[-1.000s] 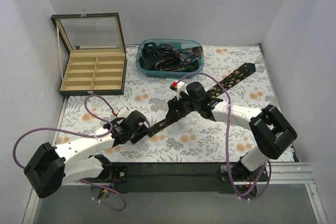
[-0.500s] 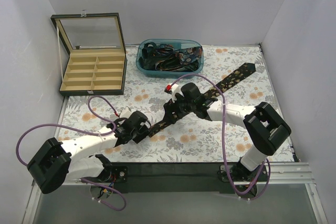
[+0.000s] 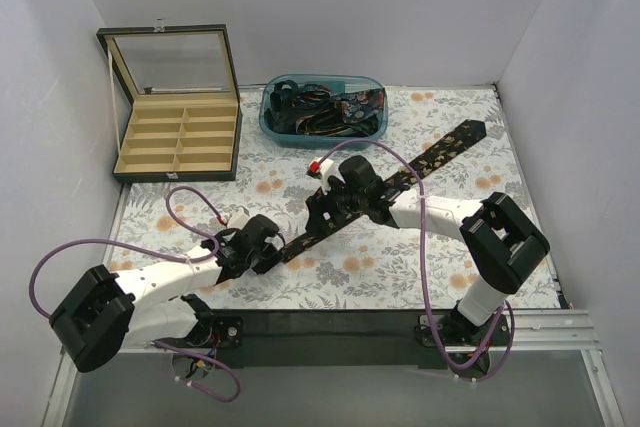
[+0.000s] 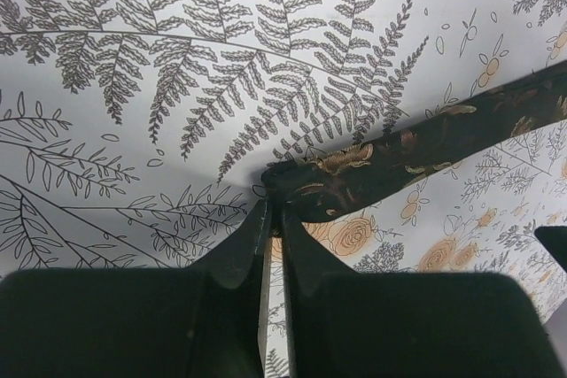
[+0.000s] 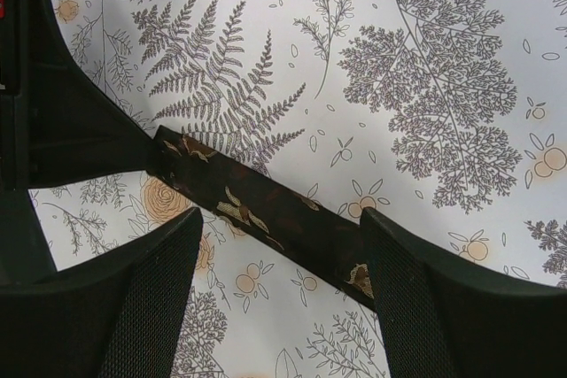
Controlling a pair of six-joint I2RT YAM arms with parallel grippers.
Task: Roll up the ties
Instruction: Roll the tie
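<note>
A long dark tie [image 3: 440,154] with orange-gold pattern lies diagonally on the floral cloth, from the far right to near the left gripper. My left gripper [image 3: 275,250] is shut on the tie's narrow end [image 4: 292,183]; the tie [image 4: 416,148] runs off to the right in the left wrist view. My right gripper [image 3: 318,215] is open and sits over the tie's middle stretch. In the right wrist view the tie [image 5: 275,219] crosses between the two spread fingers [image 5: 151,298]. More ties [image 3: 325,107] lie heaped in a teal tub.
A teal tub [image 3: 272,128] stands at the back middle. An open box with tan compartments [image 3: 178,137] stands at the back left. White walls close in on three sides. Purple cables [image 3: 190,197] loop over both arms.
The right gripper has slid left along the tie toward the left gripper. The left gripper has shifted slightly, closing on the narrow end.
</note>
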